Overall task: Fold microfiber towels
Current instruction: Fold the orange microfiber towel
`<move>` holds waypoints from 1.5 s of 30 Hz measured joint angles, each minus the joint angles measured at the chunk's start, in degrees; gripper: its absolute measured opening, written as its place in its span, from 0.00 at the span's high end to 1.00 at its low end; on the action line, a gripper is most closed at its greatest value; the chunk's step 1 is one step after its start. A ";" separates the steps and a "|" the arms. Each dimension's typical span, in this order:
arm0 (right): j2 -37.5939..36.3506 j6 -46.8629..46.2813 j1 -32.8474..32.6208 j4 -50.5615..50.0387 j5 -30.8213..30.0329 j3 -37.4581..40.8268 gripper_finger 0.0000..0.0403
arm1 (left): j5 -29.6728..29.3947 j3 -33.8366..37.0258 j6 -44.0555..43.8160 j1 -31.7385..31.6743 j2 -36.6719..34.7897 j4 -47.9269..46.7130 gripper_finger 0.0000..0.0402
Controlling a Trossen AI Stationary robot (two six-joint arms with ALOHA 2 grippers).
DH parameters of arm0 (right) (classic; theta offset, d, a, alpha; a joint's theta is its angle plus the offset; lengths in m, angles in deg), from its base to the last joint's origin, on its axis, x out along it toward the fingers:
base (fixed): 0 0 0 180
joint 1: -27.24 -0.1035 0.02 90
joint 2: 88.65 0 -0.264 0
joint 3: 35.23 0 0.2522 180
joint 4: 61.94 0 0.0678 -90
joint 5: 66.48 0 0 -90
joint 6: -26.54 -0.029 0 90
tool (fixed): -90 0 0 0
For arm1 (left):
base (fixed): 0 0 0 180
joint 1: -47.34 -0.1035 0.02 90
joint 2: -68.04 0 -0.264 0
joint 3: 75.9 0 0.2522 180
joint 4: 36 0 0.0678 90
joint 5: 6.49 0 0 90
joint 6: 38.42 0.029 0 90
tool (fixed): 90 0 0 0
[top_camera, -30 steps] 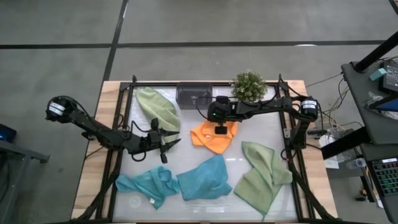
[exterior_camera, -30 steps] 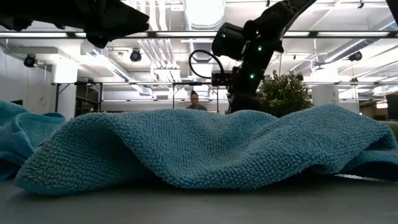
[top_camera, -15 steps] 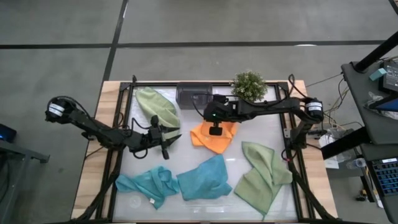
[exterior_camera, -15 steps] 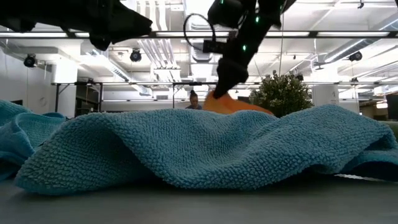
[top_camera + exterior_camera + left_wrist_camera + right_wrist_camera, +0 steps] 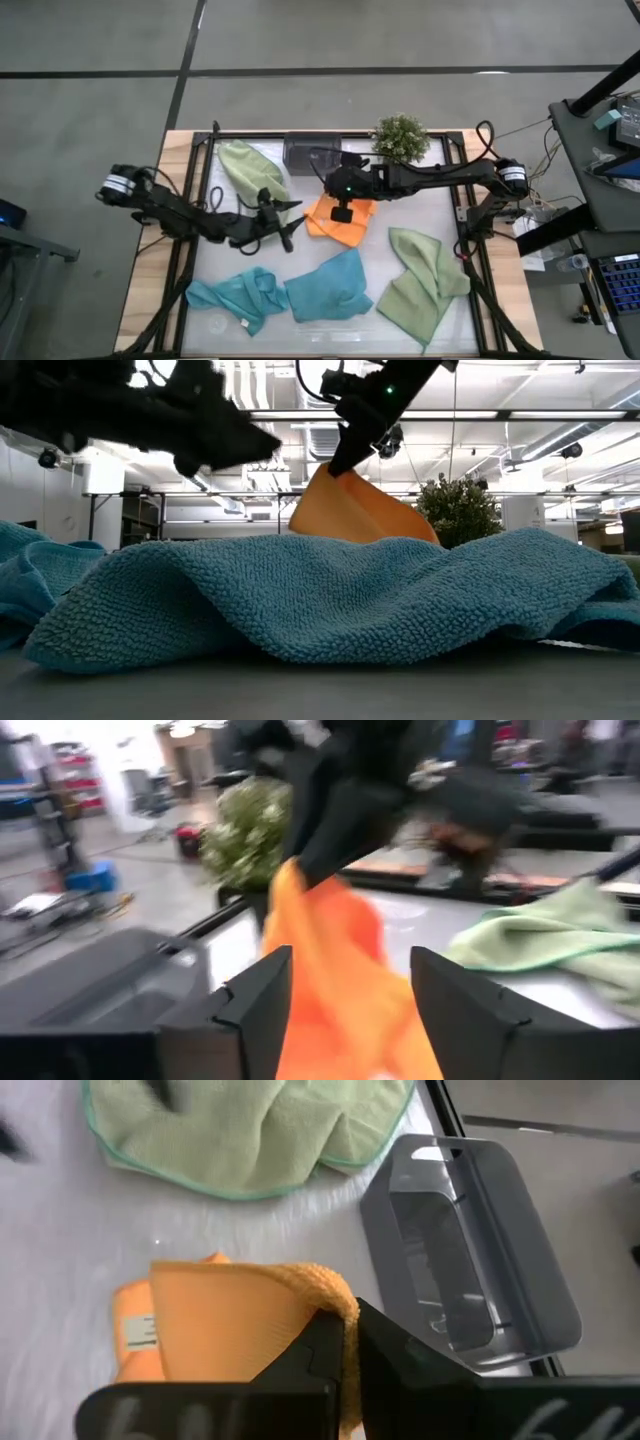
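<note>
A: While we list what stands around the work, what sits at the far edge of the table?

B: Item one: grey tray, far edge, middle. Item two: potted plant, just beside the tray. Both lie close behind the orange towel.

A: And the other cloths?

B: One green towel, crumpled, beside the tray on the left arm's side. Second green towel, bunched, near corner on the right arm's side. Two blue towels, one near the left front corner and one just beside it at the front middle. In the low view the blue cloth fills the foreground and hides the base of the orange one.

A: Right end effector?

B: Over the middle of the table, fingers pressed together, pinching one edge of the orange towel. That edge is raised off the table; the rest hangs down and lies on the surface.

A: Left end effector?

B: Just beside the orange towel, between it and the first green towel. Fingers spread wide, empty, with the hanging orange cloth showing between them but not gripped.
</note>
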 joint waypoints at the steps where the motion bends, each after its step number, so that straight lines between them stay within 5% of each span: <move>1: 0.00 -0.05 -0.08 -0.11 -0.01 -0.01 0.98 | -0.46 -0.37 -0.13 -0.54 1.27 0.02 0.48; 15: 0.00 -0.58 -0.08 -0.28 -0.02 -0.01 0.98 | 1.86 -9.96 -1.81 -3.59 17.76 0.42 0.44; 19: 0.00 -0.58 -0.08 -0.48 -0.04 -0.01 0.98 | 1.86 -11.79 -1.65 -3.75 19.83 -0.52 0.55; 23: 0.00 -0.58 -0.08 -0.52 -0.04 -0.01 0.98 | 2.43 -12.30 -1.81 -3.75 19.41 -4.75 0.77; 26: 0.00 -0.58 -0.08 -0.60 -0.04 -0.03 0.98 | 3.04 -11.91 -3.17 -3.75 17.55 -9.25 0.96; 30: 0.00 -1.46 -0.08 -0.91 1.41 -0.01 0.98 | 3.47 -11.98 -3.12 -3.45 13.20 -16.10 0.99; 34: 0.00 -4.43 -0.09 -0.97 3.59 0.31 0.94 | 11.78 -12.00 -4.12 -3.38 6.05 -28.19 1.00; 45: 0.00 -8.59 -0.08 -5.26 4.94 1.69 0.55 | 23.99 -12.02 -13.95 -2.18 -12.83 -60.16 1.00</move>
